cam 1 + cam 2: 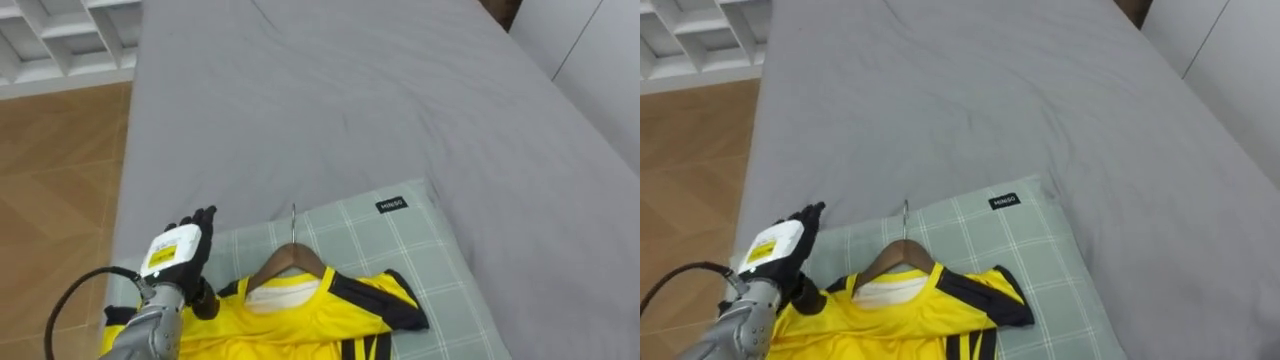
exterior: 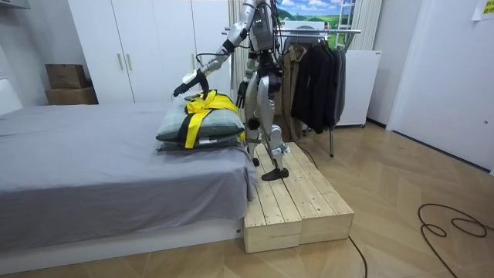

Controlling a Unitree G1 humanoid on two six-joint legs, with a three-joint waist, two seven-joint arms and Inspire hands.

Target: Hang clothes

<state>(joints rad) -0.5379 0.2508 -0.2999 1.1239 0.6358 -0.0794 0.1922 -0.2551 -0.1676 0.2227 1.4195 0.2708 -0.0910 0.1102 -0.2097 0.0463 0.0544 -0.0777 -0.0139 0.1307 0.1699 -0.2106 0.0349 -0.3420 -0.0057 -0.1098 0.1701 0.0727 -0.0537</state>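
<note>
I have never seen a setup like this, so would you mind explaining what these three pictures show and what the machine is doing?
This is a humanoid robot that stands on two legs; its job is to hang clothes. Two pictures come from the camera eyes in its head, looking down at the work; the third comes from a camera across the room. In that room view, it stands on a wooden platform at the end of a grey bed, with a clothes rack behind it. On the bed lies a green checked pillow, and on that a yellow jersey on a wooden hanger. The left robot hand is open beside the jersey's shoulder, holding nothing. The right robot hand hangs by its hip.
</note>
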